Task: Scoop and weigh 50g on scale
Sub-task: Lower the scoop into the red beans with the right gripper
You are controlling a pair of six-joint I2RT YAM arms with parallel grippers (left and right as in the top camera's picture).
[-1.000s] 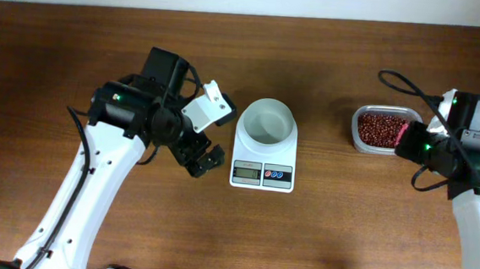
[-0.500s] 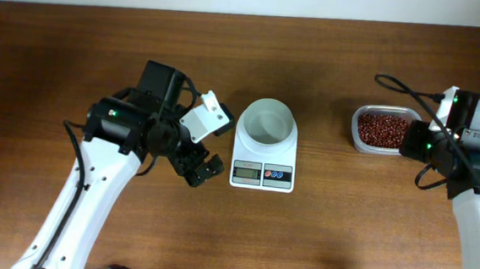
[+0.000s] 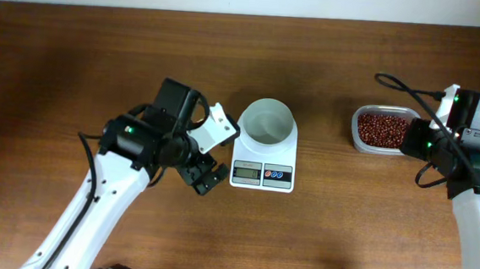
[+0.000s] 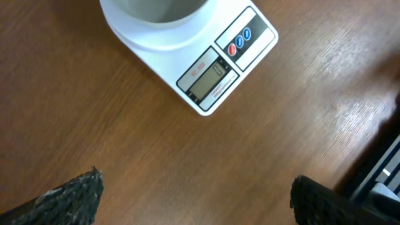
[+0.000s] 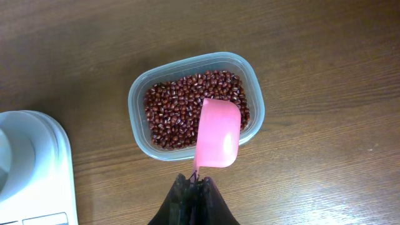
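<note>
Pink scoop, pinched by its handle in our closed right gripper, reaches lengthwise over the beans just ahead; our left gripper gapes wide near the scale.

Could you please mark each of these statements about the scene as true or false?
1. The white bowl on the scale is empty. True.
2. The pink scoop is full of beans. False: it is empty and sits over the beans in the clear tub.
3. The left gripper is shut on the scale. False: it is open, holds nothing, and sits apart from the scale.
4. The right gripper is shut on the scoop's handle. True.
</note>
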